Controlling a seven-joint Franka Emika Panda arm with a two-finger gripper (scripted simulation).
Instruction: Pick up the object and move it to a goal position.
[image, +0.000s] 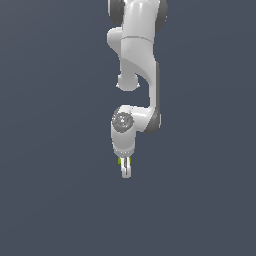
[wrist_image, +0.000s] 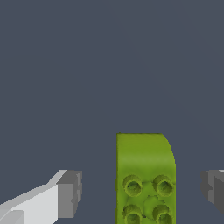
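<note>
The object (wrist_image: 145, 162) is a yellow-green block with round studs on its face and one rounded corner. In the wrist view it lies between my two fingers, with a clear gap on each side, so neither pad touches it. My gripper (wrist_image: 141, 190) is open. In the exterior view the white arm hangs down from the top and the gripper (image: 126, 170) points downward. Only thin green slivers of the object (image: 120, 161) show beside the fingers there; the rest is hidden behind the hand.
Plain dark blue-grey ground (image: 55, 200) fills both views. No other objects, containers or edges show.
</note>
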